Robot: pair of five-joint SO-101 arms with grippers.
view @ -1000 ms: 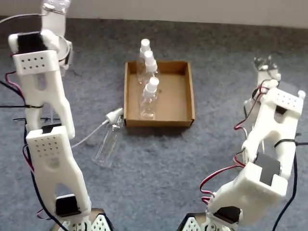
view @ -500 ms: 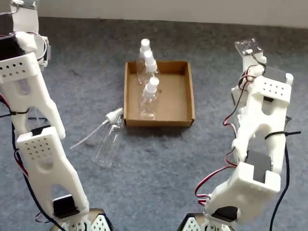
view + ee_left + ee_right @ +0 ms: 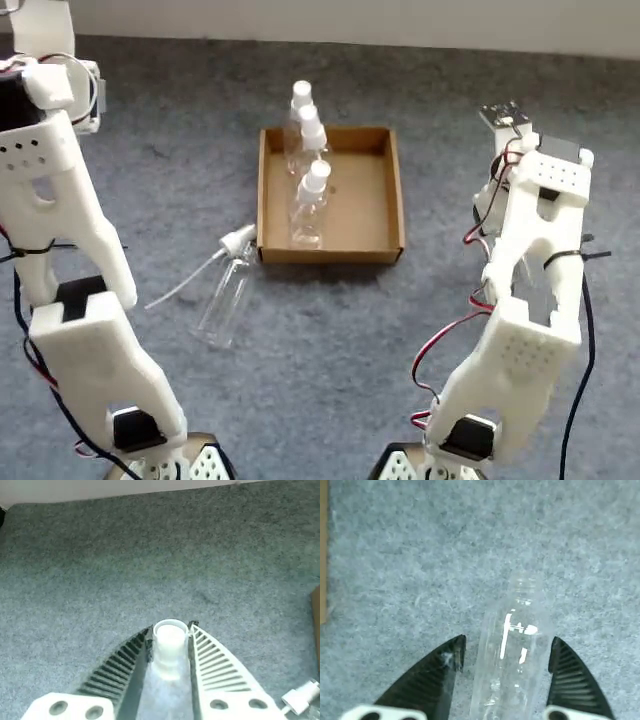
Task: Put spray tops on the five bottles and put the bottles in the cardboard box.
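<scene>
The cardboard box [image 3: 375,190] sits mid-table. Three clear bottles with white spray tops [image 3: 315,180] stand in a row along its left part. A fourth clear bottle [image 3: 222,298] lies on the carpet left of the box, with a loose spray top [image 3: 238,240] and its tube at its neck. My left gripper [image 3: 170,630] is shut on a white spray top, held up at the far left. My right gripper [image 3: 507,641] is open, its fingers on either side of another clear bottle [image 3: 512,655] lying on the carpet right of the box.
Grey carpet covers the table. The left arm [image 3: 50,190] stands tall along the left edge, and the right arm [image 3: 540,220] bends down on the right. A spray top [image 3: 300,700] and a box corner [image 3: 316,600] sit off to the side in the left wrist view.
The left arm has swung farther left, taking its gripper and spray top toward the top left corner of the high view. The right arm has leaned in toward the box.
</scene>
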